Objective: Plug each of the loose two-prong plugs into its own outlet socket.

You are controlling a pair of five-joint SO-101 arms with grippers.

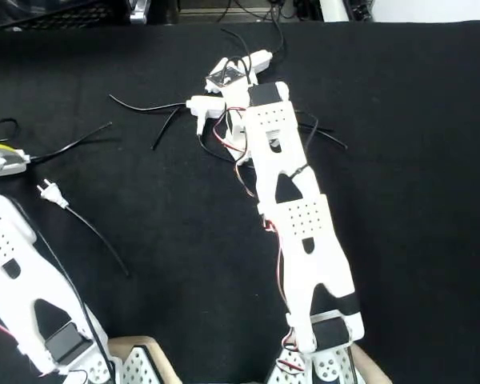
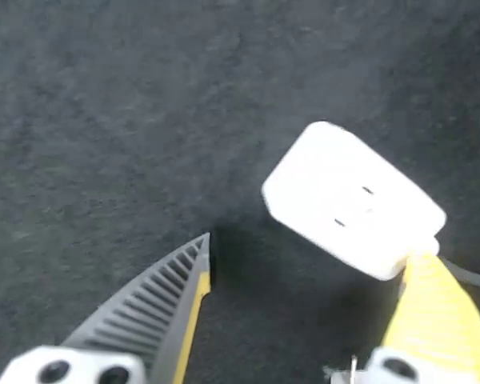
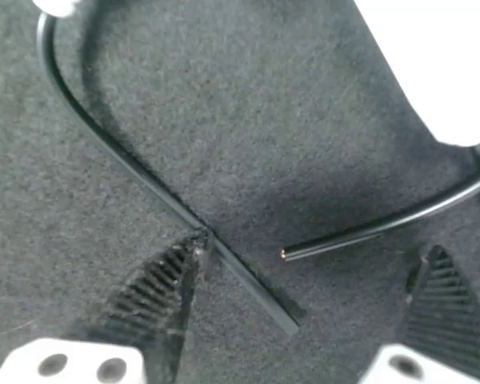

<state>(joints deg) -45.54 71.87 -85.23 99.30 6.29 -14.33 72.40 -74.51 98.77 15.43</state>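
So the one clearly loose two-prong plug (image 1: pixel 47 190) is lying on the left side of the black cloth (image 1: pixel 400 160), prongs pointing far-left and its thin cable (image 1: pixel 96 236) trailing toward the near side. Just to the left of it sits a white socket (image 2: pixel 352 200), its two slots facing up in the left wrist view. The left gripper (image 2: pixel 308 252) is spread wide with nothing in it, and its yellow finger (image 2: pixel 432 312) is right against the socket's edge. It looks like the step in hand is lining up on that socket, with the plug not yet picked up.

Over in the far middle, the right gripper (image 3: pixel 312 264) also hangs open and empty, low over a black wire (image 3: pixel 128 164) and a cut wire end (image 3: pixel 336 242). Two more white sockets (image 1: pixel 204 105) sit in that tangle of wires.

Next move probably calls for one arm to pin the left socket while a gripper pinches the plug by its body, prongs square to the slots.
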